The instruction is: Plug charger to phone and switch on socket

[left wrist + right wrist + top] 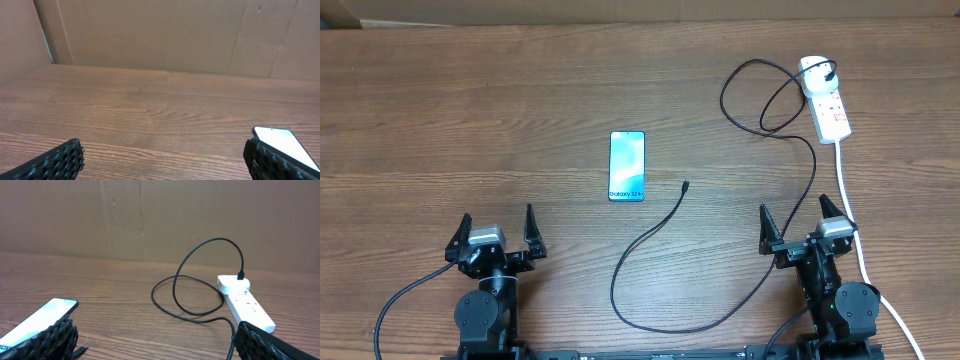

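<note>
Waiting wide-jawed and empty, the left gripper point(498, 216) faces the phone point(627, 166), lying screen-up; the charger point(660, 220) tip rests near it, unplugged. The right gripper point(793, 208) gapes empty below the socket point(825, 98), which holds the plug. Both steps apparently remain.

We found a brown wood-grain tabletop point(470, 120). The phone point(627, 166) lay flat near its middle, screen up. The charger point(684, 190) rested its tip just beside the phone, not touching, and looped away to the socket point(827, 100) at the far right. The socket's white cord point(845, 195) trailed to the near edge.
</note>
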`<action>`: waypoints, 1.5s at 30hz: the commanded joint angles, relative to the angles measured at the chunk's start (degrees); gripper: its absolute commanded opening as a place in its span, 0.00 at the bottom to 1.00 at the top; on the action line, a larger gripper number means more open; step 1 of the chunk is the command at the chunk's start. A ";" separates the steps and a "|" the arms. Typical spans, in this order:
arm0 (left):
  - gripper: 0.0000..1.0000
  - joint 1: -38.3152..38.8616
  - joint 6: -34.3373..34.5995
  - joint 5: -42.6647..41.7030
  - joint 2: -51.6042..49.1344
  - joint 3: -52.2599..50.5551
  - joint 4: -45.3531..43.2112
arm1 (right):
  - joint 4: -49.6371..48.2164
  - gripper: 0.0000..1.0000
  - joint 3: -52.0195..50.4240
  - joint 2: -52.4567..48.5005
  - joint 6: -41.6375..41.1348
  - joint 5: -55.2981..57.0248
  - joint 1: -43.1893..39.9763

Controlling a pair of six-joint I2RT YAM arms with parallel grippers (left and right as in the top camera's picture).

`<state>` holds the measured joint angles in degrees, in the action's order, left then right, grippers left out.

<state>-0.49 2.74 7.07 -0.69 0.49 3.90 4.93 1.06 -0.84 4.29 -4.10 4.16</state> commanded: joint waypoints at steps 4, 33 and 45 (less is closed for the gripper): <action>1.00 -0.28 -1.07 -0.52 0.48 -0.17 0.02 | -0.31 1.00 -0.59 0.55 0.07 0.15 0.37; 1.00 -0.24 32.70 -32.00 0.33 4.76 -18.25 | -0.33 1.00 -0.59 0.55 0.07 0.15 0.37; 1.00 -0.24 10.67 -24.92 -17.51 45.29 25.09 | -0.31 1.00 -0.59 0.55 0.07 0.15 0.37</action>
<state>-0.49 22.41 -21.45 -11.25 35.86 20.82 4.99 1.06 -0.84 4.29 -4.10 4.16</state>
